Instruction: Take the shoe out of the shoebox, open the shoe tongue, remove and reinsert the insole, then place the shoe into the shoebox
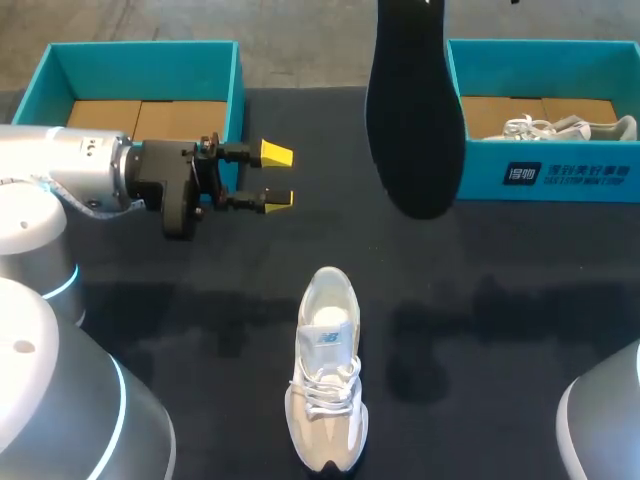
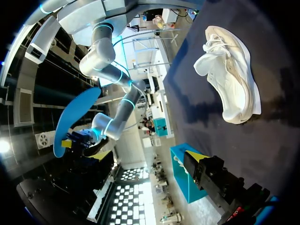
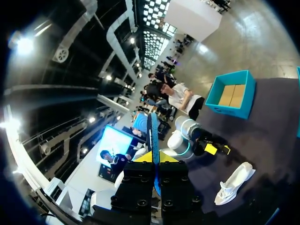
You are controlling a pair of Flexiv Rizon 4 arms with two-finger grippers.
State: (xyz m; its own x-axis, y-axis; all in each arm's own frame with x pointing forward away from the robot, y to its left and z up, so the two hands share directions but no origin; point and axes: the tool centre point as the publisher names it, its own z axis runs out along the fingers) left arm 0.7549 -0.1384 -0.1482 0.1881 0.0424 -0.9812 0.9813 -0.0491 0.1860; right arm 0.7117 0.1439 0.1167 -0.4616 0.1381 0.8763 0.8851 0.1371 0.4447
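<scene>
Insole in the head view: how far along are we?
Done: the white mesh sneaker sits on the table, and its dark flat insole is out. In hand: right gripper holds the insole aloft; left gripper hangs open, empty. Left: reinsert the insole, return the sneaker to a teal cardboard shoebox.

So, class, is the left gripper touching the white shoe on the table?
Apart. The head view shows the left gripper open, with bare table between its fingers and the white shoe.
</scene>
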